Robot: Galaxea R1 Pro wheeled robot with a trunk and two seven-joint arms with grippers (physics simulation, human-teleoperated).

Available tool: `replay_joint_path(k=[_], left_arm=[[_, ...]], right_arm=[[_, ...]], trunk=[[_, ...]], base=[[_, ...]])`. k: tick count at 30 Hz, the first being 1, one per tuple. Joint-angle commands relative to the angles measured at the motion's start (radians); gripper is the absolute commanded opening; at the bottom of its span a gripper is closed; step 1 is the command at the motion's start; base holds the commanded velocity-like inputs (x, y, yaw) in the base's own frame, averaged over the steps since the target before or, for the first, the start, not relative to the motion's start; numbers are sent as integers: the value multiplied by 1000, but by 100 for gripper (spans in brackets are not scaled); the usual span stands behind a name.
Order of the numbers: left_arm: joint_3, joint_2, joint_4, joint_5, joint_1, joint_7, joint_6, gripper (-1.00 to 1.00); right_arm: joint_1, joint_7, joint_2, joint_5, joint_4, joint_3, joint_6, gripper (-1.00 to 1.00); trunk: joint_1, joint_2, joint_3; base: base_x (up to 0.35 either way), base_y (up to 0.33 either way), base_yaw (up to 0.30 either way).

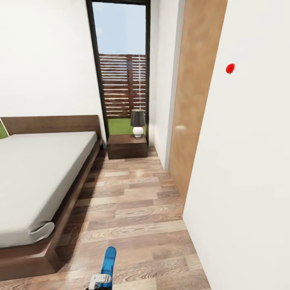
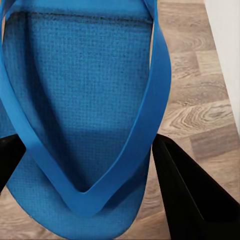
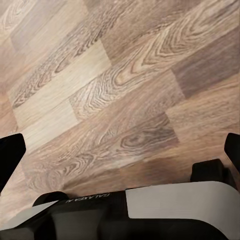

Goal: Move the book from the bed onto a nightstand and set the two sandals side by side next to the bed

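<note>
Bedroom scene, head view. A low platform bed (image 1: 40,177) with a dark brown wood frame, a matching flat headboard and a smooth pale grey mattress with rounded corners lies along the left; a sliver of green cushion (image 1: 3,129) shows at its head. Beyond the bed's far corner stands a nightstand (image 1: 127,146), a glossy dark-brown box with two drawers, carrying a lamp (image 1: 137,122) with a dark tapered shade on a white rounded base. Behind it a tall dark-framed glass door (image 1: 121,68) gives onto a slatted wooden fence and grass. The floor (image 1: 137,209) is plank laminate in mixed brown tones with pronounced grain; a plain white wall (image 1: 249,161) and a tan wood panel (image 1: 197,92) close the right, with a small red dot (image 1: 230,68) on the wall. One bright blue sandal (image 1: 108,266) shows at the lower edge, near the bed's foot corner, at the left gripper (image 1: 98,280). Left wrist view: the sandal (image 2: 85,100), with a finely dimpled foam sole and smooth thin V-shaped straps, lies between the black fingers (image 2: 192,195), which are clamped on its sides. Right wrist view: the right gripper (image 3: 125,155) has its fingers spread wide over bare floor (image 3: 120,90).
</note>
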Motion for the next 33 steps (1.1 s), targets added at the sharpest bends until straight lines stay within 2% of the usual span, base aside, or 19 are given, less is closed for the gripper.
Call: replay_joint_path(k=[1, 8, 33], left_arm=[[5, 0, 1, 4, -1, -7, 0, -100], [5, 0, 1, 4, -1, -7, 0, -100], [5, 0, 1, 4, -1, -7, 0, -100]], right_arm=[[-1, 6, 0, -9, 0, -4, 8, 100], [-1, 5, 0, -9, 0, -3, 8, 100], [-1, 5, 0, -9, 0, -4, 8, 100]], trunk=[[0, 0, -1], [0, 0, -1], [0, 0, -1]], base=[[300, -74, 0], [230, -33, 118], [6, 0, 290]])
